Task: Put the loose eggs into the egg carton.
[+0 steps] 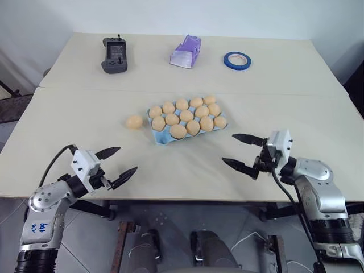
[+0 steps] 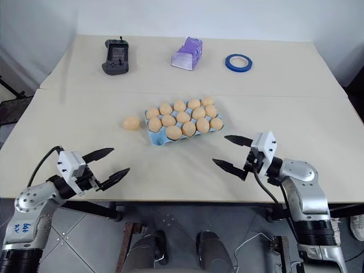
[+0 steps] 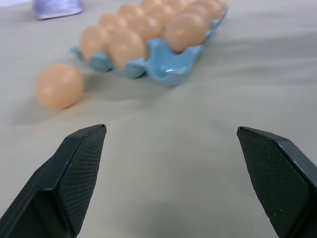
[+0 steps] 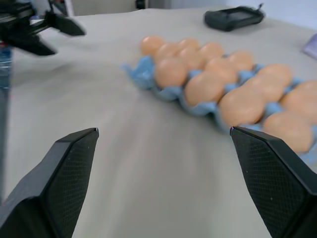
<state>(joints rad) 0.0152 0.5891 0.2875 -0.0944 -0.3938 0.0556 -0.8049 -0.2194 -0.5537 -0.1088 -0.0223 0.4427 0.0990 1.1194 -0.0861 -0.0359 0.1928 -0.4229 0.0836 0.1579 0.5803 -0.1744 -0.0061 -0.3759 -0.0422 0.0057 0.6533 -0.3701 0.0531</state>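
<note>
From the head camera, one loose egg (image 1: 134,121) lies on the pale table (image 1: 187,165) just beside the nine o'clock side of the egg carton (image 1: 161,137), close to it though I can't tell if they touch. The carton sits mid-table with its long axis running from about eight o'clock up to two o'clock, and its cups look full or nearly so. The left gripper (image 1: 116,165) hovers near the front edge, fingers spread wide and empty, and the egg lies at roughly twelve to one o'clock from it. The right gripper (image 1: 242,152) is also spread and empty; from it the carton is at about ten o'clock, and the egg lies beyond the carton's near corner. So the left arm looks the better placed, with open table between it and the egg. In the left wrist view the egg (image 3: 60,85) sits ahead at around eleven o'clock, outside the line between the two black fingers (image 3: 79,163), its long axis roughly crosswise; I'd judge the gripper must swing that way before it closes. In the right wrist view the carton (image 4: 198,106) fills the one to two o'clock side, with the left gripper (image 4: 44,30) far off at ten o'clock.
</note>
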